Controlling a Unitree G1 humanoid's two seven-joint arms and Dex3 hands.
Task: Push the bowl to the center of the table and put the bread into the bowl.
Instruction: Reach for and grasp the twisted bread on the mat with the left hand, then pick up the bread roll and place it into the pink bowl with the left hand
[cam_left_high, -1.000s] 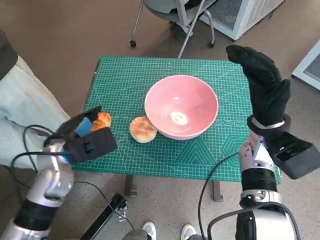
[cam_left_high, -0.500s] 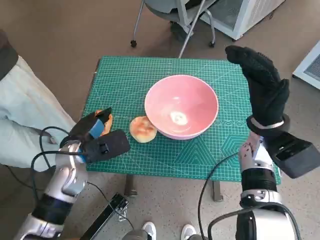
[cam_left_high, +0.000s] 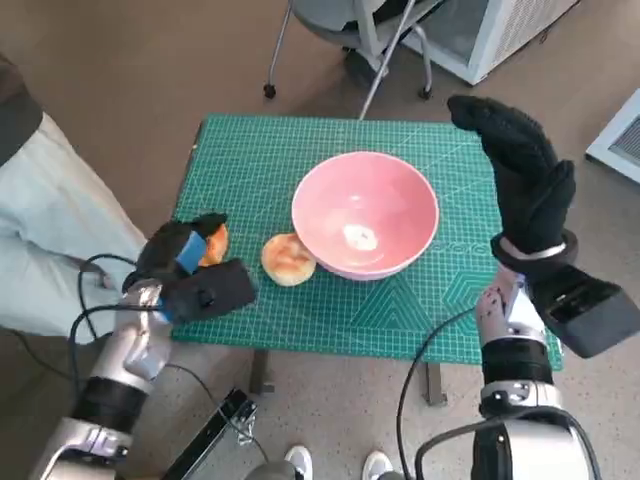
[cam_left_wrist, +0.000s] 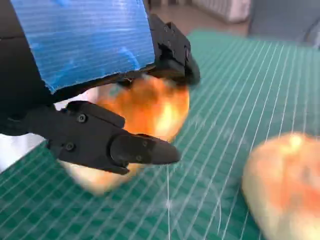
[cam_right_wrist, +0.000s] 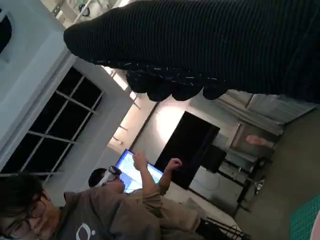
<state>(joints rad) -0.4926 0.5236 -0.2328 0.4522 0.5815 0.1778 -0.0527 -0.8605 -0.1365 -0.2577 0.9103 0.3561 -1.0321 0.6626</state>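
Pink bowl, upright, sits mid-table. Round golden bun lies touching its near-left side. Second, orange-brown bread piece lies further left, near table edge.

— Head view: high above, looking steeply down on the whole table.
— Left wrist view: very close, low over the same table, sharing the bread.
— Right wrist view: tilted up toward the room and a person.
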